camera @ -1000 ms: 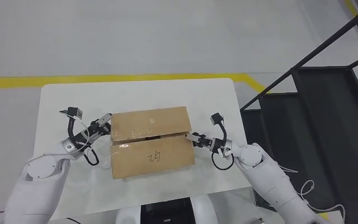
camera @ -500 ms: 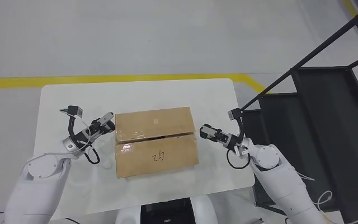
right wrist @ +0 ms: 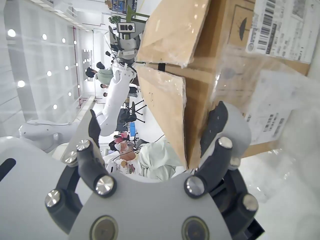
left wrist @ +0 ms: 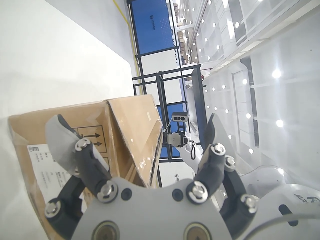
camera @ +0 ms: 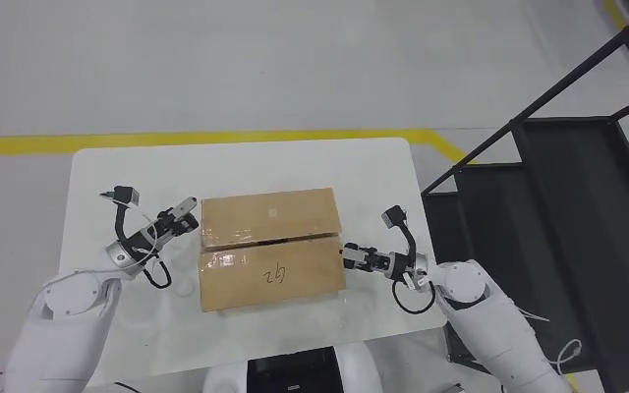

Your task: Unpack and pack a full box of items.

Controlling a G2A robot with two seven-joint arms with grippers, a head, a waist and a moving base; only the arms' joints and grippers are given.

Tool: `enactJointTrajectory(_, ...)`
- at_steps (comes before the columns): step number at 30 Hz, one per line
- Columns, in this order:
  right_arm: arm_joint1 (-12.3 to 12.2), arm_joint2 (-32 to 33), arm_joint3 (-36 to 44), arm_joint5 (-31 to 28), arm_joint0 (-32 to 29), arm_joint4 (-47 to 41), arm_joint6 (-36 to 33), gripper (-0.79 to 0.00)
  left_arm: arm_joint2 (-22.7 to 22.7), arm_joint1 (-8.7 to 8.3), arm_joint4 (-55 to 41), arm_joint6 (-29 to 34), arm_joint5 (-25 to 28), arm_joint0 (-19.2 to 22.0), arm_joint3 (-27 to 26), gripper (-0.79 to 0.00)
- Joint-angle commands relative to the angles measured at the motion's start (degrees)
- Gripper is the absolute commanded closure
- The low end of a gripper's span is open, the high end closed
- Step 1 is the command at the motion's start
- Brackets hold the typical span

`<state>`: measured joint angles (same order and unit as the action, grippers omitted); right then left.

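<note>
My left pincer hangs released at the cardboard box's left end. My right pincer, released too, has the near flap's edge between its fingers.

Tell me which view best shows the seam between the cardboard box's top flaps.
The top view: the whole seam runs across the cardboard box, seen from above. Each wrist view catches one end of it, nearly edge-on.
</note>
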<state>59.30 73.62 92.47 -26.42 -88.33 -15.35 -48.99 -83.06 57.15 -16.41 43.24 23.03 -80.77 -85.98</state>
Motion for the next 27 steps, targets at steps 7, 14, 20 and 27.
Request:
enactJointTrajectory(7, 2.2, -8.2, -4.8, -1.1, 7.3, -0.9, 5.0, -0.785, -1.0, -0.07, 0.9, -1.3, -0.5, -1.3, -0.5, -0.785)
enactJointTrajectory(14, 3.3, -11.9, -8.6, -2.1, 11.4, -1.2, 5.3, -0.785, -2.6, -0.20, 2.2, -3.0, -0.6, -2.4, -0.9, -0.785)
enactJointTrajectory(20, 2.1, -7.2, -9.2, -1.4, 9.4, 1.9, 4.7, -0.785, -4.3, -0.38, 3.6, -3.9, -0.5, -2.8, -2.0, -0.785)
enactJointTrajectory(27, 0.4, -0.6, -6.2, 0.2, 5.7, 3.7, 2.7, -0.785, -4.6, -0.33, 4.0, -4.4, -0.3, -2.9, -2.5, -0.785)
